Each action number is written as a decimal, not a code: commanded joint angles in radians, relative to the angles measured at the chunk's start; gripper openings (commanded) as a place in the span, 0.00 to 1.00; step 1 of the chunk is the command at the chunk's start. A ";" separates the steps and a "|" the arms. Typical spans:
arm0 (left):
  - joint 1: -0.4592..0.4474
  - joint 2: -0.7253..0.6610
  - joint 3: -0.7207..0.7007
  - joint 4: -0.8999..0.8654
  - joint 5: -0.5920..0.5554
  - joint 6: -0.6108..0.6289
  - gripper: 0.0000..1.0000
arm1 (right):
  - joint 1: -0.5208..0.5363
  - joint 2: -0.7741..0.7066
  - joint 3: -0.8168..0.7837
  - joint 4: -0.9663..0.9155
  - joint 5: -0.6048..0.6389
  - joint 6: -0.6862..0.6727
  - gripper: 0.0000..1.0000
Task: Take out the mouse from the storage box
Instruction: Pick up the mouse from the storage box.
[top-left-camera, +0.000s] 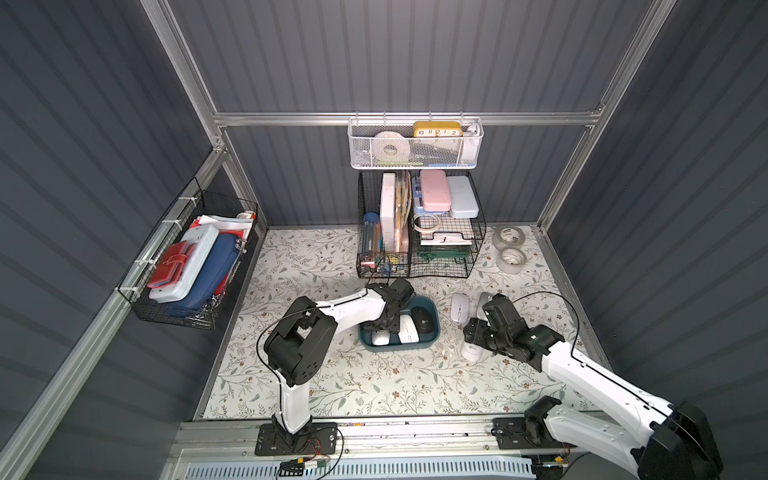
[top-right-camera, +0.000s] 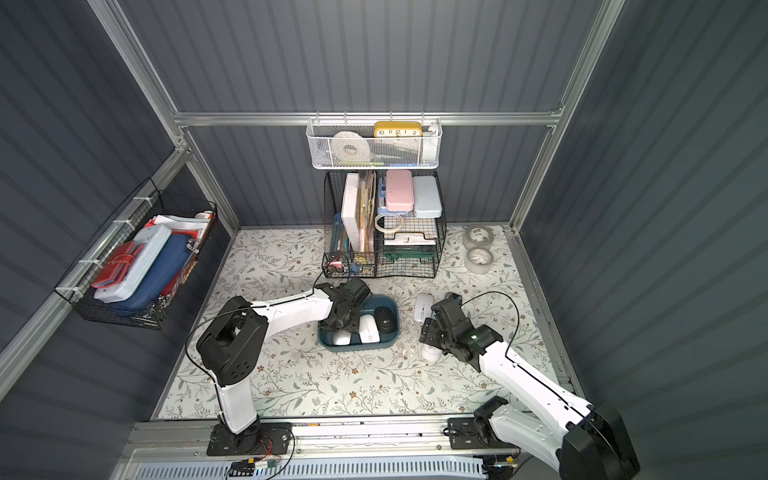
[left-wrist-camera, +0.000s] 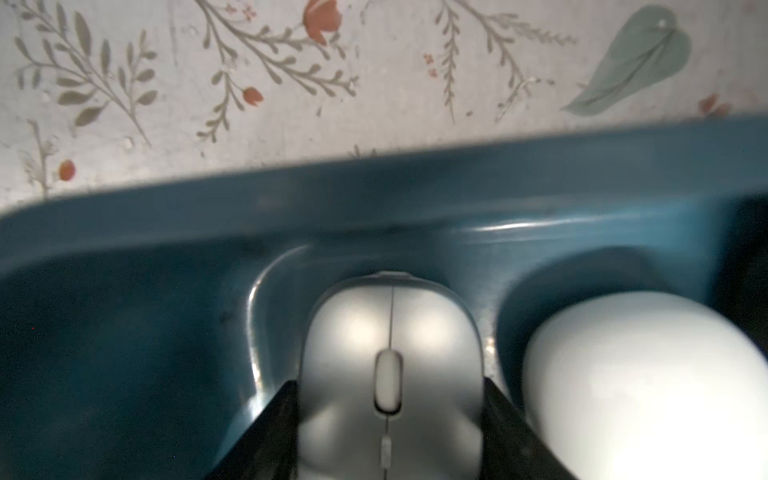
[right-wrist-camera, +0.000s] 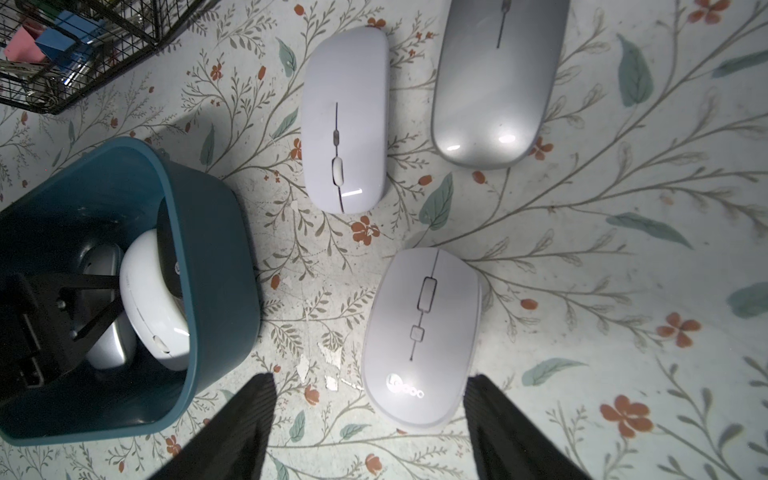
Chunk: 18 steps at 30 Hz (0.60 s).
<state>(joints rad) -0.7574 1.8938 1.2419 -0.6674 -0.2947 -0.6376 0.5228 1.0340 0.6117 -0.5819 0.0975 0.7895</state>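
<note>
The silver mouse (left-wrist-camera: 390, 353) sat clamped across its width in the left gripper (left-wrist-camera: 390, 384), long axis pointing at the storage box (left-wrist-camera: 166, 232) wall; the right gripper (right-wrist-camera: 370, 386) gaped empty outside.

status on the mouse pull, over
left gripper shut on silver mouse, down in storage box. right gripper open above loose white mouse on table. boxed white mouse close beside the grip.

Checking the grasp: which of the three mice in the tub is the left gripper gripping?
The silver mouse, clamped in the left gripper. The white mouse beside it and the black mouse beyond lie ungripped in the storage box.
</note>
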 joint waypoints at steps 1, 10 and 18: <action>0.002 -0.044 -0.001 -0.026 -0.033 0.013 0.59 | 0.009 0.008 0.026 0.012 0.000 0.008 0.77; -0.011 -0.156 0.005 -0.050 -0.018 0.026 0.58 | 0.020 0.014 0.027 0.013 0.002 0.013 0.77; 0.008 -0.267 0.050 -0.105 0.000 0.056 0.58 | 0.028 0.012 0.023 0.009 0.008 0.019 0.77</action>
<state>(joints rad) -0.7612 1.6653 1.2503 -0.7208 -0.3065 -0.6136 0.5434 1.0462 0.6144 -0.5793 0.0978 0.7963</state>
